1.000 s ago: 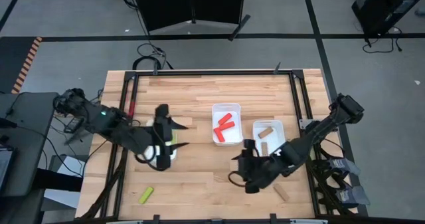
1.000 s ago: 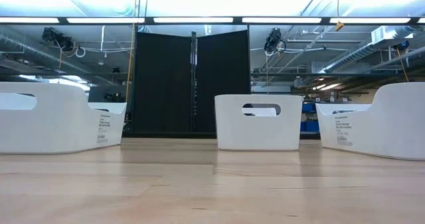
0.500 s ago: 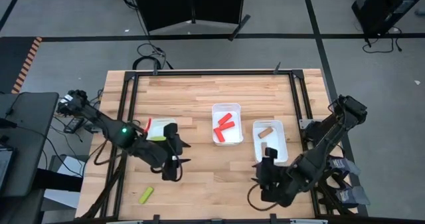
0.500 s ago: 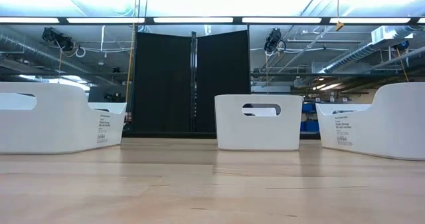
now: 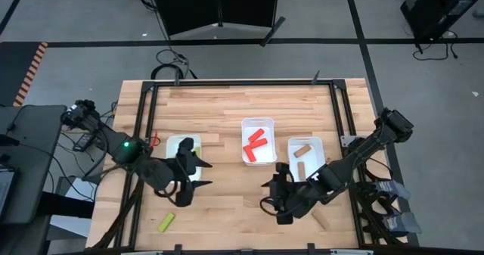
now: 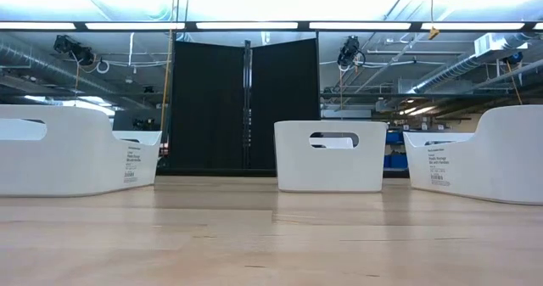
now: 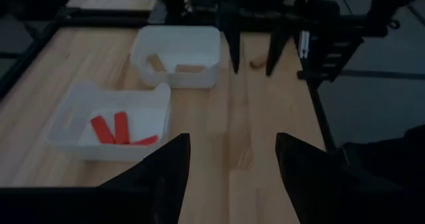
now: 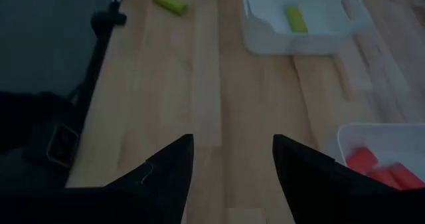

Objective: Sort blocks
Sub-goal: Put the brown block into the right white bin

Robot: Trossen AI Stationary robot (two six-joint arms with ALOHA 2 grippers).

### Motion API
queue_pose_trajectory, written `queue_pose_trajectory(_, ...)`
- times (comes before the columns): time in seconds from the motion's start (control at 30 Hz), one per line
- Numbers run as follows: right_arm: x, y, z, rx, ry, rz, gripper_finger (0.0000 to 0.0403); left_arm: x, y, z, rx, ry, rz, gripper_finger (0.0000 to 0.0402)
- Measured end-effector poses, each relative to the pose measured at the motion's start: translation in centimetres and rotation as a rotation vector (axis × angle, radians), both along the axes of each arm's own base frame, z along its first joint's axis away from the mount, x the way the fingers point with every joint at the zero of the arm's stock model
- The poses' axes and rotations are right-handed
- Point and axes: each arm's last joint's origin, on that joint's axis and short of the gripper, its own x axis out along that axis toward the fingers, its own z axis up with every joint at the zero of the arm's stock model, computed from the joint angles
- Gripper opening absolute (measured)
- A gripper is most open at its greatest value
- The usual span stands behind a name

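Note:
My left gripper [image 5: 198, 173] hovers open and empty over bare table, just right of the left white tray [image 5: 184, 145], which holds a yellow-green block [image 8: 295, 18]. My right gripper [image 5: 266, 196] hovers open and empty near of the middle tray [image 5: 258, 141], which holds red blocks [image 7: 116, 129]. The right tray [image 5: 306, 153] holds brown blocks [image 7: 178, 68]. One yellow-green block [image 5: 166, 222] lies flat on the table at the near left. One brown block [image 5: 321, 219] lies flat at the near right. Both wrist views show open fingers with nothing between them.
The three white trays stand in a row across the table's middle and also show in the low view [image 6: 329, 154]. A dark metal frame [image 5: 144, 119] runs along the table's edges. Bare wood lies between the two grippers and along the far half of the table.
My left gripper has gone from above the left tray toward the table's near edge, staying open. My right gripper swung toward the near right corner, then came back toward the left to about where it was. The blocks on the table have kept still.

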Motion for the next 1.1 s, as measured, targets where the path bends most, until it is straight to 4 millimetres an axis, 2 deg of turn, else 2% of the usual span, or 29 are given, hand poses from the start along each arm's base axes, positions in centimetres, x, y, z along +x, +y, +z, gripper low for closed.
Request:
queue_pose_trajectory(0.23,-2.8,0.5,-1.4,-0.023,0.186,-0.082,0.0217,0.2,-0.2,-1.7,0.010,0.036,0.011,0.0229)
queue_pose_trajectory(0.37,-3.9,1.2,-1.6,-0.030,0.199,-0.121,0.0217,0.4,-0.1,-2.7,0.014,0.050,0.011,0.0229)
queue_pose_trajectory(0.83,-3.8,1.2,-1.4,-0.044,0.172,-0.120,0.0217,0.4,-0.2,-2.7,-0.006,0.051,0.013,0.0229)
queue_pose_trajectory(1.1,-3.6,1.3,-1.3,-0.064,0.139,-0.114,0.0217,-0.6,-0.7,-3.9,-0.076,0.182,0.039,0.0229)
